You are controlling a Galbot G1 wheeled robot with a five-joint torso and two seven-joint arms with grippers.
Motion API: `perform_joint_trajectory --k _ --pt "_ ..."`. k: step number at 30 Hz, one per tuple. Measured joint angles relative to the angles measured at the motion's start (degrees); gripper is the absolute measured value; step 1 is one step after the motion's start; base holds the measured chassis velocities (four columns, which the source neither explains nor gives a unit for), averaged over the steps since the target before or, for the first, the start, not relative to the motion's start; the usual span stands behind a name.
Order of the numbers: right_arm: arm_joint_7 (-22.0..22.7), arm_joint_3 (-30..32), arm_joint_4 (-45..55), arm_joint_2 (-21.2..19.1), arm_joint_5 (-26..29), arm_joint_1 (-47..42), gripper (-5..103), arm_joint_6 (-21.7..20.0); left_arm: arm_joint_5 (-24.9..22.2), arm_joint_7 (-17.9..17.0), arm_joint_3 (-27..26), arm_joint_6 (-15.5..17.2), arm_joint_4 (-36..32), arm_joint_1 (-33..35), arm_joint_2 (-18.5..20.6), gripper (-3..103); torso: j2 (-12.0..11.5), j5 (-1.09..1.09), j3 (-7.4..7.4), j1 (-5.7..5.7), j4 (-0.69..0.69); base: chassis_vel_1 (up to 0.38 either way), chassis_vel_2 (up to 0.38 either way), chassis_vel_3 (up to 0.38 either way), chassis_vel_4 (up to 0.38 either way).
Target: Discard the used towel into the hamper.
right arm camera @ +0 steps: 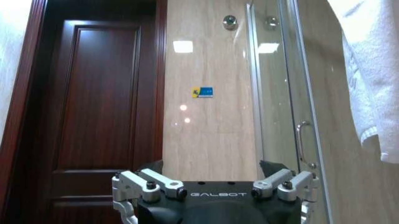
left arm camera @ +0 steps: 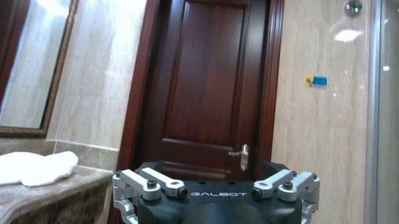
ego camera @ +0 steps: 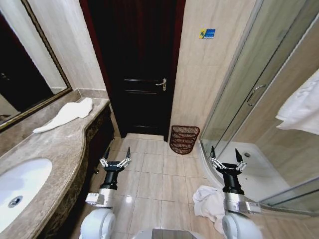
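Sink [ego camera: 22, 185]: white basin set in the marble counter [ego camera: 60, 144], nothing in it
Counter towel [ego camera: 65, 115]: white, lying folded near the mirror end
Left gripper [ego camera: 115, 156]: raised over the floor tiles, fingers spread wide, holding nothing
Hamper [ego camera: 184, 139]: reddish-brown open-weave basket on the floor beside the dark door [ego camera: 134, 64], by the shower; contents cannot be told
Used towel [ego camera: 209, 200]: white, crumpled on the floor beside the right arm
Right gripper [ego camera: 227, 158]: raised, fingers spread wide, holding nothing

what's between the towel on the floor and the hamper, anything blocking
Nothing visible. The crumpled towel lies on the floor tiles beside the right arm, and the hamper stands against the wall by the door. Bare tiles lie between them. The right gripper hangs open above the towel, apart from it.
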Motion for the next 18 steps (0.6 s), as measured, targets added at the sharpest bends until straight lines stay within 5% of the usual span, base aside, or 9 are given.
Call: perform_joint_trajectory --k 18 --pt "0.0 -0.1 -0.4 -0.9 0.5 0.5 100 0.1 4.7 -1.2 2.2 0.4 -2.6 2.8 -2.2 100 0.0 -0.01 0.00 0.00 -0.01 0.000 0.000 0.000 0.000"
